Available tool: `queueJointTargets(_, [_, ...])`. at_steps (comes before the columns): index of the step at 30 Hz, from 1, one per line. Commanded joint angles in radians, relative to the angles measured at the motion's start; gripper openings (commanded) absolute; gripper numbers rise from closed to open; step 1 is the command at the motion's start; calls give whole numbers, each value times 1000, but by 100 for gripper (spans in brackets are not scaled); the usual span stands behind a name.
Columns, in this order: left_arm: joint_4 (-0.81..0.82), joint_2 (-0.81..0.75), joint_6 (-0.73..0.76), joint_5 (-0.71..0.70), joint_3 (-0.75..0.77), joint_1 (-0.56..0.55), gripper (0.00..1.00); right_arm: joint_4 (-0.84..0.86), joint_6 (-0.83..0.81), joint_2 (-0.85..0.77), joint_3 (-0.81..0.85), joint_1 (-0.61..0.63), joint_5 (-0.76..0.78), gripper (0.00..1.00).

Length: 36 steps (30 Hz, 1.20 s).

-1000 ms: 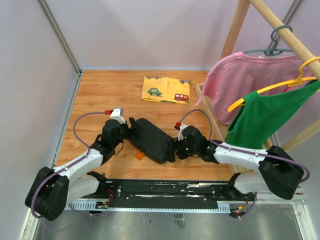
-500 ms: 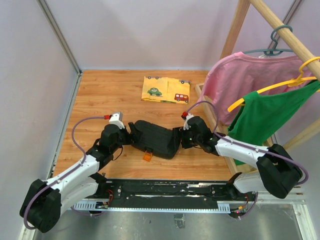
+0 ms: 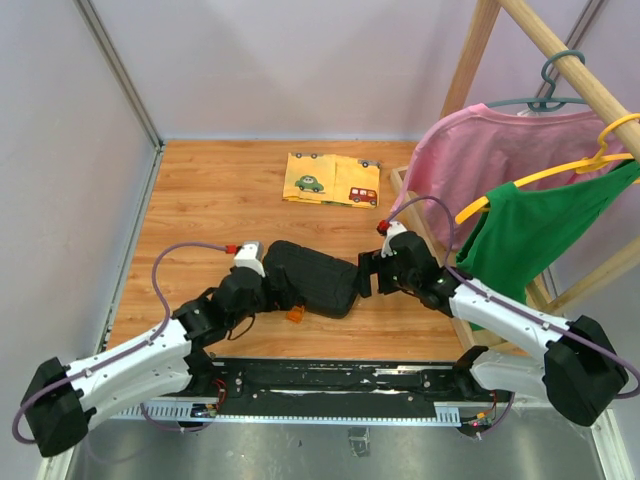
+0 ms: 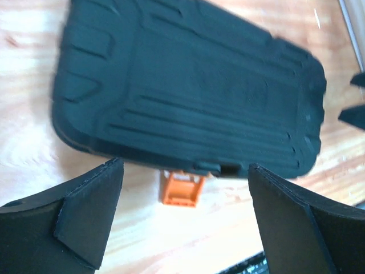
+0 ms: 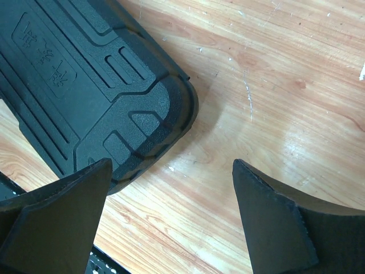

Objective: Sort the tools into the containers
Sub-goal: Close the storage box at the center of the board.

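Observation:
The container, a black ribbed tool case (image 3: 312, 277), lies closed on the wooden table between my two arms. Its orange latch (image 3: 295, 314) sticks out from the near edge. My left gripper (image 3: 278, 293) is open at the case's near-left side. In the left wrist view the latch (image 4: 182, 189) and the case (image 4: 188, 97) lie just beyond the open left gripper (image 4: 185, 166). My right gripper (image 3: 366, 277) is open at the case's right end, not touching it. In the right wrist view the case's rounded corner (image 5: 85, 85) is by the left finger of the right gripper (image 5: 171, 164), over bare wood. The tools are out of view.
A yellow cloth printed with cars (image 3: 332, 180) lies at the back of the table. A wooden clothes rack (image 3: 420, 235) stands on the right with a pink shirt (image 3: 480, 165) and a green shirt (image 3: 530, 225). Walls close in the left side and the back.
The case has turned from a diagonal to nearly level and shifted right. My left gripper has swung round to its near-left side. My right gripper has drawn back to the right.

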Motion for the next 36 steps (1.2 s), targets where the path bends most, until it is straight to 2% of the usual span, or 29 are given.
queueJointTargets(1, [-83,33,-122,-183,31,-187,94,-31,-26,-28,-21,-14,14,88])
queueJointTargets(5, [-104,99,-172,-247,31,-317,92,-31,-27,-43,-35,-14,9,88])
queueJointTargets(10, [-103,222,-163,-264,44,-379,86,-30,-22,-57,-49,-15,0,88])
queueJointTargets(15, [-85,324,-134,-280,67,-396,82,-19,-22,-60,-66,-16,-18,88])
queueJointTargets(26, [-49,423,-70,-288,98,-396,69,11,-23,-28,-68,-16,-65,88])
queueJointTargets(36, [-103,528,-48,-281,169,-398,66,29,-22,-2,-66,-16,-82,88])
